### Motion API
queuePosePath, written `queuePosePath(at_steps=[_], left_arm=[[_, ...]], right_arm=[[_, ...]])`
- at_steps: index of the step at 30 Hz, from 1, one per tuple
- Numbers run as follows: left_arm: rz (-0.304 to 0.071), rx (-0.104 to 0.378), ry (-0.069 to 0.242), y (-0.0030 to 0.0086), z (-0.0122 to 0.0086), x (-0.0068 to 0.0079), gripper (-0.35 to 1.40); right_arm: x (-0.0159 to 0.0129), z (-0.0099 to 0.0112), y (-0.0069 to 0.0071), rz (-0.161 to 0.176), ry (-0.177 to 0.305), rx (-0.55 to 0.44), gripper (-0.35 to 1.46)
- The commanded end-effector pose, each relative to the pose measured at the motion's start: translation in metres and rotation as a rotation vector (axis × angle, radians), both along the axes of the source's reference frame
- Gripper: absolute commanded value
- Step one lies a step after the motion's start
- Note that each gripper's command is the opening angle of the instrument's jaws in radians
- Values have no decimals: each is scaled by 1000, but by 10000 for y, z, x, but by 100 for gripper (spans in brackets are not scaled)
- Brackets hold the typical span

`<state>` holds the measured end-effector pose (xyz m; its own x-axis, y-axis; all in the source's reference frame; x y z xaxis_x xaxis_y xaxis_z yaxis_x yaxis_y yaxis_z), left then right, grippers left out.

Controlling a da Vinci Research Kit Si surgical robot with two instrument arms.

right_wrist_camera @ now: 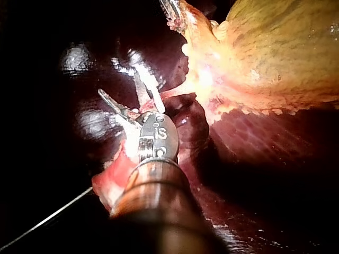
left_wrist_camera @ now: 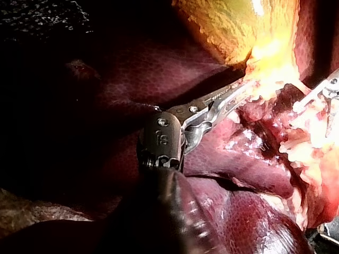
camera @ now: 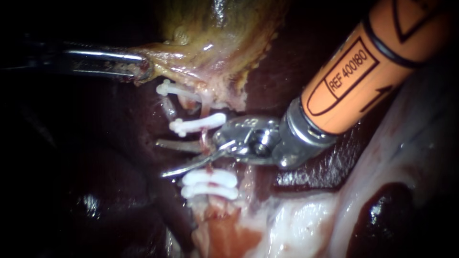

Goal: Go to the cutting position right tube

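Right tube (camera: 205, 137) (the thin reddish strand, just right of a paler strand (camera: 168, 109)) crosses the middle of the field, running near to far between white clips. Largest body: the liver (camera: 95, 191), dark maroon and glistening, filling the left and near ground. Next, the gallbladder (camera: 215, 33), yellow-green, at the far centre, its ragged pale margin drawn out towards the left. From the upper right comes the right instrument (camera: 160, 158) on a thick orange shaft ending in a steel wrist. Its two slim blades stand apart in a narrow V pointing left and hold nothing. The right tube passes through the gap close to the hinge (whether either blade touches it cannot be told). From the left comes the left instrument (camera: 142, 70), its jaws closed from both sides on a fold of the gallbladder's margin. Smallest, the clips: a paired set (camera: 210, 185) lies side by side on the right tube just nearer than the blades. A single clip (camera: 198, 123) sits just beyond them. A far clip (camera: 178, 89) sits under the gallbladder's edge, near the left jaws.
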<state>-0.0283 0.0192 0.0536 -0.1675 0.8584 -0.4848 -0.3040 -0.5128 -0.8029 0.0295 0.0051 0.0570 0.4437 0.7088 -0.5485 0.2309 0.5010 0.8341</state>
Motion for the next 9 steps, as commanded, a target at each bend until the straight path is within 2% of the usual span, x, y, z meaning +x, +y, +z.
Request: queuePosePath(at_steps=[1, 9], left_arm=[[0, 0, 0, 0, 0, 0, -35], [0, 0, 0, 0, 0, 0, -35]], right_arm=[[0, 1, 0, 0, -1, 0, 140], [-1, 2, -1, -1, -1, 0, 140]])
